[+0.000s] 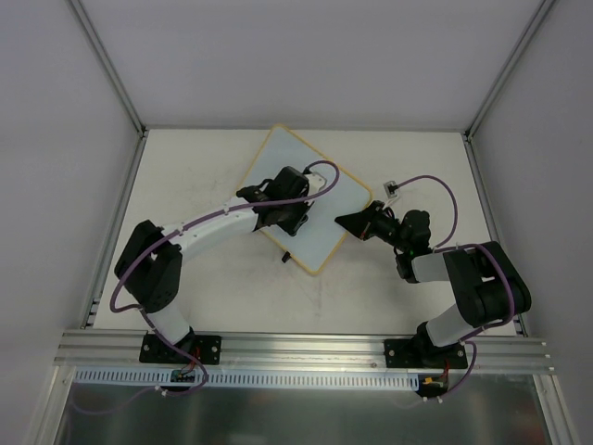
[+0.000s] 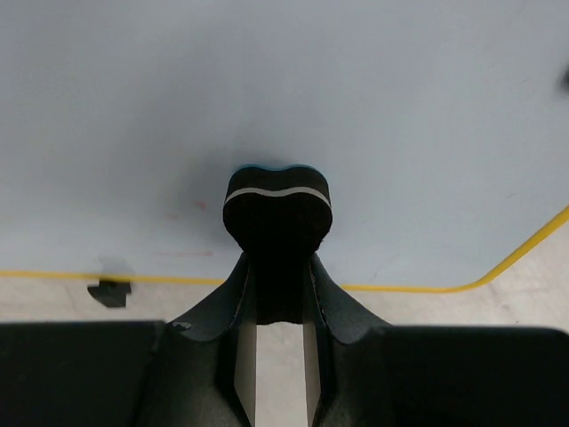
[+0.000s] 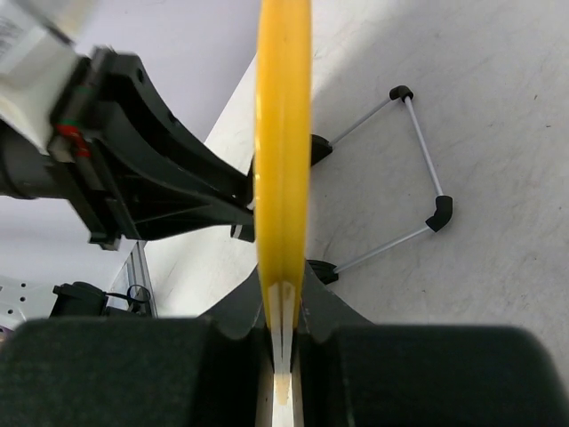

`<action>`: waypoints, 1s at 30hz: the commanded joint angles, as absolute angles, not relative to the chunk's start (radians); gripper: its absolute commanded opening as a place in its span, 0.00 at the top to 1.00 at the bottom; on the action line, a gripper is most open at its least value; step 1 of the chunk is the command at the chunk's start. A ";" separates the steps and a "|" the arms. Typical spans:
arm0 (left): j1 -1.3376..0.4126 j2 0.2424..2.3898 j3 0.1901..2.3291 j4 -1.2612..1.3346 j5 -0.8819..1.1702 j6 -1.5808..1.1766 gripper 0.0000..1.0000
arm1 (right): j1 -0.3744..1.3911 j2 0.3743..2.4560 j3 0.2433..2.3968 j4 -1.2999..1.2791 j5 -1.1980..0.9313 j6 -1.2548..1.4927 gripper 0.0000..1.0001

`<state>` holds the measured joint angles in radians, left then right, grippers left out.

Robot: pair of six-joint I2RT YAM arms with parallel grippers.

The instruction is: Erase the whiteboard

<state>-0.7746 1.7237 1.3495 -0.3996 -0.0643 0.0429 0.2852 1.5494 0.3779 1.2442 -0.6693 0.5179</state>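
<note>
Lab test cell: white panels, aluminium rails.

Whiteboard pale blue-white, yellow rim; eraser black, white stripe.

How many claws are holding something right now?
2. The left claw grips the black eraser against the whiteboard; the right claw pinches its yellow rim.
</note>
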 commanded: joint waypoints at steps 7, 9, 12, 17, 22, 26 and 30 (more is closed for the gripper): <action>-0.637 1.511 0.950 -0.065 -0.011 -0.273 1.00 | 0.305 1.516 0.408 1.413 -0.753 0.459 1.00; -0.605 1.516 0.908 -0.005 0.020 -0.301 1.00 | 0.304 1.514 0.407 1.411 -0.753 0.459 1.00; -0.589 1.551 0.919 0.026 0.026 -0.324 1.00 | 0.304 1.514 0.407 1.413 -0.753 0.459 1.00; -0.574 1.592 0.922 0.028 -0.021 -0.359 1.00 | 0.305 1.513 0.405 1.413 -0.753 0.459 1.00; -0.528 1.586 0.862 0.118 0.035 -0.443 1.00 | 0.305 1.513 0.407 1.413 -0.755 0.459 1.00; -0.525 1.592 0.841 0.190 0.006 -0.558 1.00 | 0.304 1.513 0.407 1.413 -0.753 0.460 1.00; -0.525 1.603 0.819 0.268 -0.030 -0.639 1.00 | 0.304 1.513 0.405 1.413 -0.755 0.459 1.00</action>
<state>-0.5388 1.5684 0.8352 0.0887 0.0437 -0.5247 0.2848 1.5478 0.3779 1.2442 -0.6552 0.5152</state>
